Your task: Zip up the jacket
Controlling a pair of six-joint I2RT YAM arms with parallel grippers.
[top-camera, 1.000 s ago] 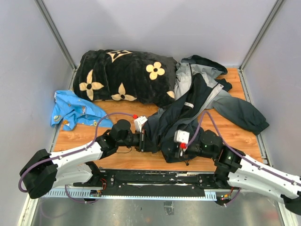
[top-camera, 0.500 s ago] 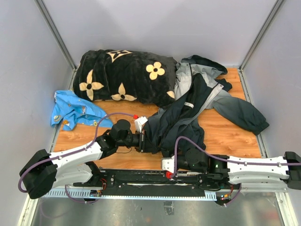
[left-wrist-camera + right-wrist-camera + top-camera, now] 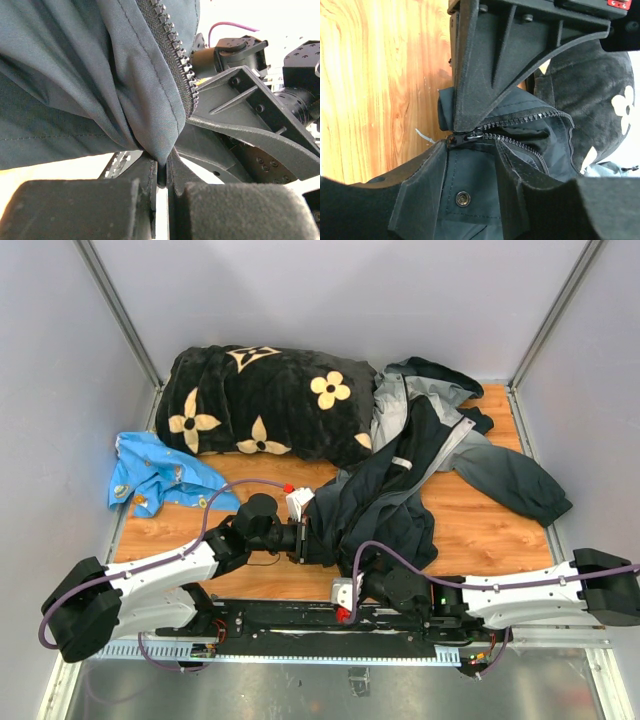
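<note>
Between the jaws of the right gripper [image 3: 473, 149], which stood apart and had not closed on anything, sat the zipper slider [image 3: 470, 136], close against one fingertip [image 3: 432, 175]. Two toothed tracks split away from it across the dark cloth, and a snap button [image 3: 463, 198] lay just beside it. Directly beyond the slider, the left gripper [image 3: 161, 176] was clenched on a fold of the jacket [image 3: 400, 470] at its bottom hem, beside the zipper teeth [image 3: 176, 65]. That pinned the hem end just inside the near edge of the tabletop [image 3: 490, 535], about midway along it. From this anchored hem the jacket ran diagonally away toward the far right corner, where its grey lining and hood [image 3: 425, 375] lay bunched, so the zipper's long axis seemed to lead from the jaws to that corner. The right arm, stretched low along the near edge, was the one placed on the slider, while the left served as the hold-down. The pull would probably have to follow that diagonal, away from the left jaws, keeping the track taut. Bare wood lay open between the jacket and the near right corner, giving the arm room, though one sleeve [image 3: 510, 480] sprawled toward the right edge. The black flowered blanket [image 3: 270, 400] filled the far left corner, touching the jacket's upper part. A blue cloth [image 3: 150, 475] lay by the left edge, well apart from the jaws.
</note>
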